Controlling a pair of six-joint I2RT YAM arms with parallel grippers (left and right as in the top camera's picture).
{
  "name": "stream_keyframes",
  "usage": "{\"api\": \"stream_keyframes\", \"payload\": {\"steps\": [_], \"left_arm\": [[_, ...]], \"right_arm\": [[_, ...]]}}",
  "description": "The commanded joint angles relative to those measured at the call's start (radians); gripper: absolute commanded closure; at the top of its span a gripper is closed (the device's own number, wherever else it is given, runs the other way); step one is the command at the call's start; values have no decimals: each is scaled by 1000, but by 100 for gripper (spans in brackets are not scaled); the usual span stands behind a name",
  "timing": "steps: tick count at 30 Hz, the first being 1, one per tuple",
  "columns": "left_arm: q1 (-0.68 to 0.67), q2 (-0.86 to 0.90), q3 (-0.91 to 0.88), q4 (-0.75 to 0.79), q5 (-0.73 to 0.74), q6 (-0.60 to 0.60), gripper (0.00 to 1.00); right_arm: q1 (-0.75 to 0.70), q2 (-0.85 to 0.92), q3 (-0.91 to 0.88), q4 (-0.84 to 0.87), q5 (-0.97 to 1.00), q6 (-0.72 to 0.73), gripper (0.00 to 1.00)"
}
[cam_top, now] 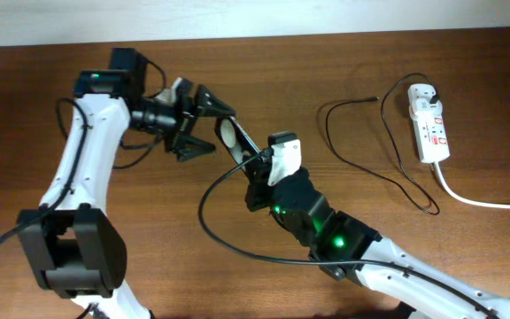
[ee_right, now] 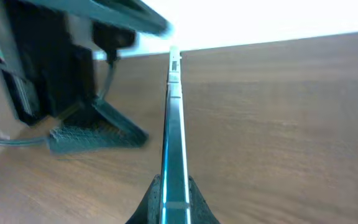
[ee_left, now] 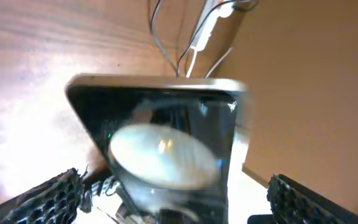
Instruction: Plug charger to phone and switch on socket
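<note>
The phone (cam_top: pixel 231 136) is black and glossy, held edge-up above the table's middle. My right gripper (cam_top: pixel 256 163) is shut on its lower end; in the right wrist view (ee_right: pixel 169 196) the fingers clamp the thin phone edge (ee_right: pixel 172 118). My left gripper (cam_top: pixel 218 127) is open, both fingers still to the left of the phone's upper end. In the left wrist view the phone (ee_left: pixel 160 124) shows beyond the open fingers (ee_left: pixel 179 208). The socket (cam_top: pixel 428 124) lies at the far right. The charger (cam_top: pixel 386 164), a thin black cable, loops on the table left of it.
The socket's thick white cord (cam_top: pixel 481 201) runs off to the right edge. A black arm cable (cam_top: pixel 209 217) loops in the air and over the right arm. My left gripper's finger (ee_right: pixel 95 134) shows in the right wrist view. The socket also shows in the left wrist view (ee_left: pixel 205 28).
</note>
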Motion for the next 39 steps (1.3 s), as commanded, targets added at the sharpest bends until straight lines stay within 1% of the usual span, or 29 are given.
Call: {"api": "stream_keyframes", "payload": {"steps": [1,3,4,6,9,10,11,13,14,15,16,17,18,19,20,21,22,23,24,26,29,30,31,33,34,35,36,38,39], "left_arm": [[91,-95,17,-24,-50,127,1],[114,-186,17,-39,-119,194,1],[129,-303,17,-72,-222,272,1],[130,-530,17,-162,-519,285,1],[130,-834,-11,-190,-658,284,0],[130,-984,-75,-187,-726,272,2],[130,-1100,-150,-173,-758,216,0],[130,-1283,-349,-106,-768,104,1],[130,-1333,-454,-66,-768,29,1],[130,-1353,-627,34,-751,-69,1],[130,-1344,-702,99,-708,-101,1],[130,-1312,-830,255,-568,-158,1],[130,-1244,-958,445,-422,-284,1],[130,-1171,-1036,580,-327,-394,1],[130,-1091,-1073,678,-253,-483,1],[130,-1036,-1077,720,-209,-522,1],[129,-943,-1077,814,-118,-588,1],[127,-833,-1077,928,-23,-686,1],[127,-766,-1077,994,26,-742,1],[126,-657,-1077,1086,98,-825,1],[91,-642,-1077,1139,85,-846,0],[84,-642,-1077,1168,85,-875,1],[78,-642,-1077,1205,67,-912,4],[64,-642,-1077,1279,-8,-989,11],[57,-642,-1077,1308,-33,-1001,15],[38,-642,-1077,1327,-62,-1036,16],[9,-642,-1077,1341,-105,-1057,26],[-26,-642,-1077,1341,-147,-1064,34],[-33,-642,-1077,1341,-164,-1077,40]], "right_arm": [[-83,-118,16,-63,-114,122,96],[-146,-180,16,-125,-247,151,96],[-217,-237,16,-222,-330,222,96],[-290,-282,16,-335,-426,253,96],[-306,-278,9,-352,-489,279,96],[-306,-272,8,-352,-489,303,96],[-305,-262,8,-352,-492,302,96],[-305,-248,8,-350,-532,303,96],[-305,-247,8,-352,-545,302,96],[-305,-247,8,-351,-564,302,96],[-305,-247,8,-352,-575,302,96],[-306,-247,8,-352,-592,303,96],[-306,-247,7,-352,-593,336,96],[-306,-247,7,-352,-592,393,96],[-306,-245,7,-352,-583,435,96],[-306,-241,7,-352,-577,460,96],[-305,-222,7,-352,-551,544,96],[-305,-200,7,-351,-536,640,96],[-305,-159,7,-344,-536,738,96],[-304,-81,7,-304,-557,839,96],[-255,22,7,-105,-607,939,96],[-238,35,7,-68,-607,959,96],[-207,52,8,-42,-607,1028,96],[-162,59,8,-43,-607,1126,96],[-149,59,8,-43,-608,1163,96],[-135,59,8,-43,-607,1205,96],[-122,59,8,-39,-607,1266,96],[-115,59,8,-8,-607,1271,96],[-115,59,8,14,-607,1271,96]]}}
